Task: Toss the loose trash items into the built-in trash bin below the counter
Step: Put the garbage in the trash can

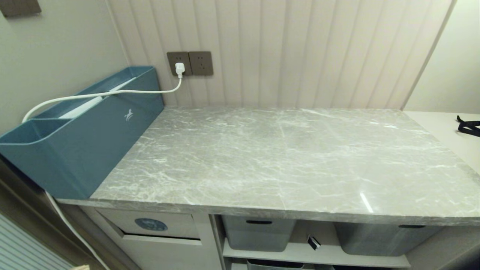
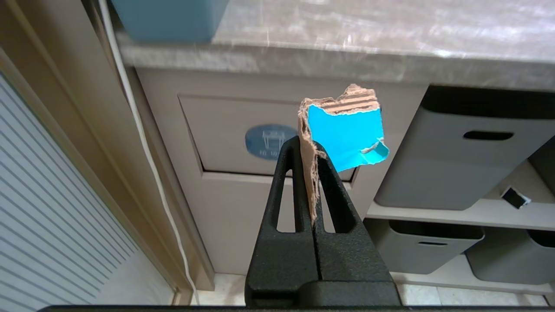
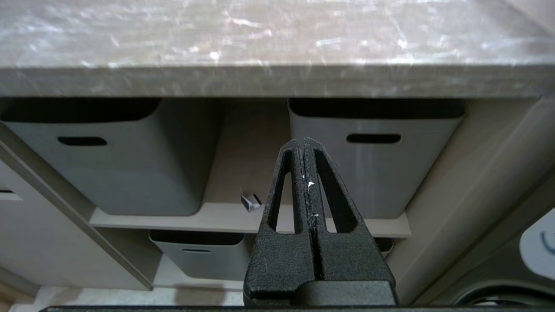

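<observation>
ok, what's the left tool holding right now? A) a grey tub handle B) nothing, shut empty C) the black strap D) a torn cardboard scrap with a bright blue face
D: in the left wrist view the left tool is shut on a torn cardboard scrap with a bright blue face, in front of the bin flap.

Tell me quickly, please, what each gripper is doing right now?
Left gripper: fingers shut on a torn teal cardboard scrap, held before the trash bin flap.
Right gripper: fingers shut, holding nothing.
</observation>
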